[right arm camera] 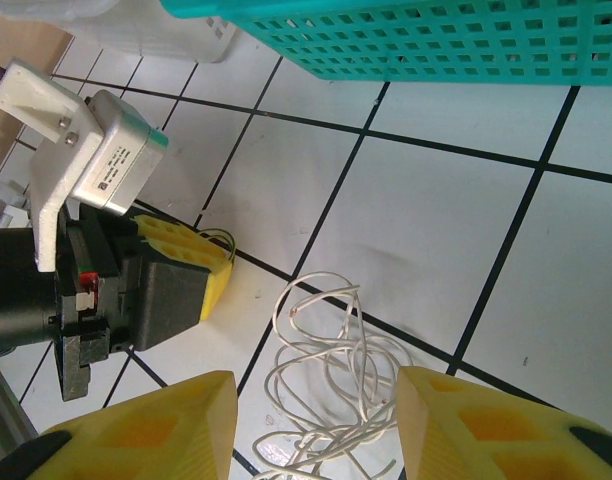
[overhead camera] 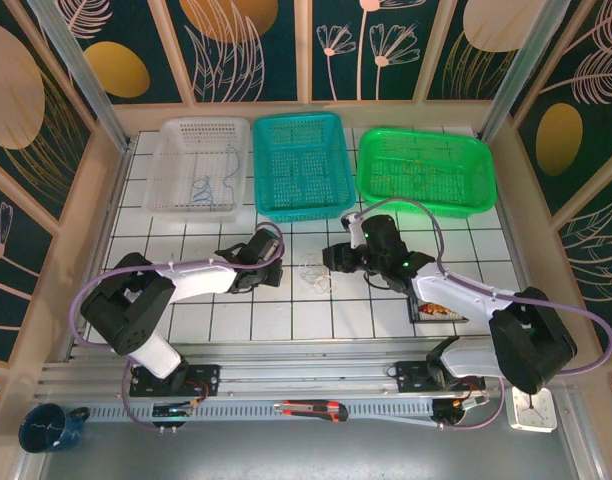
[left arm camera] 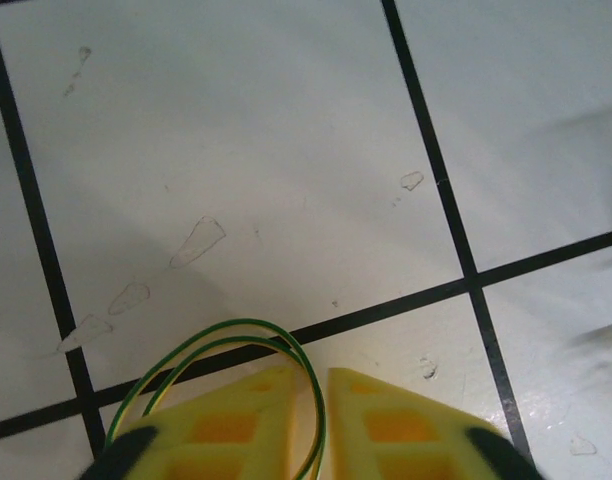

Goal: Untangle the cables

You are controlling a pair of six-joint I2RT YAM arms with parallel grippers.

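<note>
A tangle of thin whitish wire (right arm camera: 346, 385) lies on the white tiled table (overhead camera: 286, 320), between the open fingers of my right gripper (right arm camera: 316, 425). In the top view this tangle (overhead camera: 316, 277) sits between the two grippers. My left gripper (left arm camera: 311, 400) is closing on a thin green-yellow wire (left arm camera: 221, 338), which loops out ahead of the fingertips and runs back between them. In the right wrist view the left gripper (right arm camera: 186, 265) rests low on the table just left of the tangle. A bluish wire (overhead camera: 208, 183) lies in the white basket.
Three baskets stand along the back: white (overhead camera: 201, 212), teal (overhead camera: 304, 213) and green (overhead camera: 426, 207). A small packet (overhead camera: 441, 310) lies near the right arm. A box cutter (overhead camera: 311, 410) rests on the front rail, and a dark mug (overhead camera: 48, 428) stands at the front left.
</note>
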